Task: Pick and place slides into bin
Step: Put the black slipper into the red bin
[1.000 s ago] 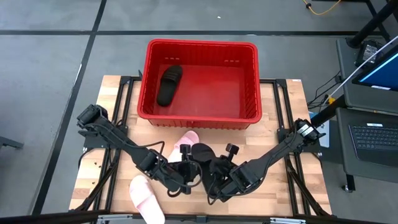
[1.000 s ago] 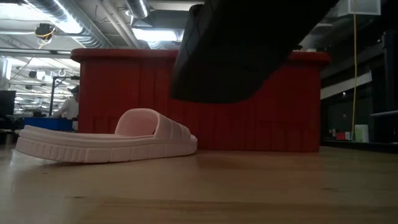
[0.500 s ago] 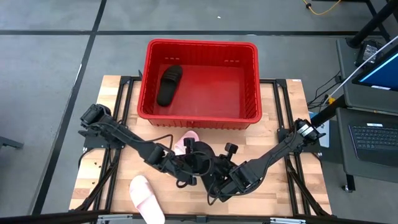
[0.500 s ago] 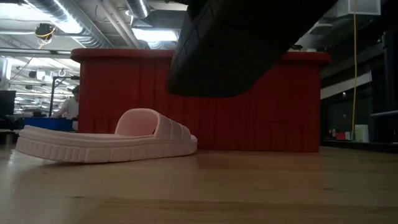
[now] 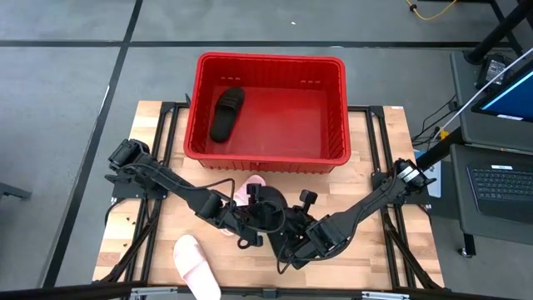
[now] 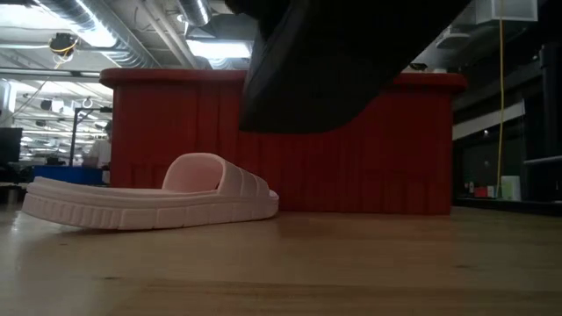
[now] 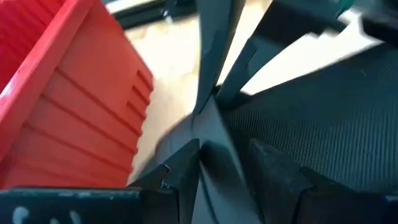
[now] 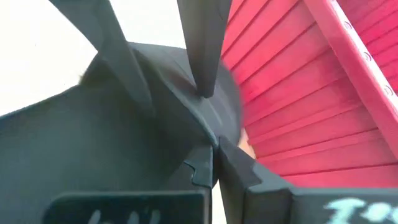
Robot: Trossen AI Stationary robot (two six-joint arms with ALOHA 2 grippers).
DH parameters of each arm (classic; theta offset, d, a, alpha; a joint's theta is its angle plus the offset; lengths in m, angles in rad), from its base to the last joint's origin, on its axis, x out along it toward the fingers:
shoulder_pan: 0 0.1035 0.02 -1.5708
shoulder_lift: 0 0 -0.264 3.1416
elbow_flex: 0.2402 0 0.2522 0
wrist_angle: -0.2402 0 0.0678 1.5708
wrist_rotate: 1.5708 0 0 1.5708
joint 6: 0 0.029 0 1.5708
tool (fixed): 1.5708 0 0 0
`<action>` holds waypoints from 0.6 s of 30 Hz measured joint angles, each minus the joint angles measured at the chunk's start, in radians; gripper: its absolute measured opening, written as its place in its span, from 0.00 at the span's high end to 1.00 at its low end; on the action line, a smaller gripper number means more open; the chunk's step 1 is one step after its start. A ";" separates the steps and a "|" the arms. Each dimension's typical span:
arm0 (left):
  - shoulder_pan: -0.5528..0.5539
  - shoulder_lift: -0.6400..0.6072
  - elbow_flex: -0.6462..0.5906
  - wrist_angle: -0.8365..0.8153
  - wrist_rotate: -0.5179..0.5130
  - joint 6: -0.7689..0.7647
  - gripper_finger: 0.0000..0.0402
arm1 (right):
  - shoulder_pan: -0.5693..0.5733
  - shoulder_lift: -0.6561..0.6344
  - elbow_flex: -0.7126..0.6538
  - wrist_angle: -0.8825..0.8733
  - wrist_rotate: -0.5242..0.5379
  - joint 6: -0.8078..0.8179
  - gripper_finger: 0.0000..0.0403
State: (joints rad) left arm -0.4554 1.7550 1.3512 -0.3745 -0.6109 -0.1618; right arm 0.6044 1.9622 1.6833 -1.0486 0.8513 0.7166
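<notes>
Currently I have the red bin [image 5: 270,108] hanging over the table's [image 5: 391,242] far edge, one black slide [image 5: 226,112] already lying in its left half with its long axis running near-to-far.

Second black slide [image 5: 268,206]: raised off the table near the middle, just short of the bin's near wall. In the low view it hangs clear of the wood, its sole [image 6: 325,79] tilted. Its long axis looks to run roughly near-to-far, but the arms cover most of it and I cannot tell which end is the toe.

Both grippers meet on this slide. Left gripper [image 5: 250,218] comes in from the left; its wrist view shows the fingers [image 7: 186,171] narrowed onto the slide's edge. Right gripper [image 5: 296,232] comes in from the right; its fingers [image 8: 202,165] are likewise pinched on the black material. I judge the bin lies straight beyond the held slide, so the carry is a short lift over the near wall.

One pink slide [image 5: 247,190] lies between the grippers and the bin. Another pink slide [image 5: 195,263] sits at the table's near edge, left of centre.
</notes>
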 joint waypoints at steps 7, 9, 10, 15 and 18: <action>0.020 -0.002 0.002 -0.086 -0.032 -0.038 0.72 | -0.001 0.001 0.000 0.001 0.000 0.000 0.97; 0.022 -0.002 0.002 -0.085 -0.046 -0.038 0.74 | -0.001 0.001 0.000 0.000 0.000 0.005 0.97; 0.023 -0.002 0.002 -0.086 -0.047 -0.038 0.75 | -0.001 0.001 0.000 0.000 0.000 0.005 0.97; 0.030 -0.002 0.002 -0.092 -0.051 -0.035 0.80 | -0.001 0.001 0.000 0.003 -0.001 0.003 0.97; 0.033 -0.002 0.002 -0.094 -0.052 -0.024 0.84 | -0.001 0.001 0.000 0.012 -0.005 -0.015 0.97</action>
State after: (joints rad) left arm -0.4221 1.7531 1.3529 -0.4690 -0.6632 -0.1861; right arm 0.6037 1.9636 1.6833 -1.0363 0.8464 0.7018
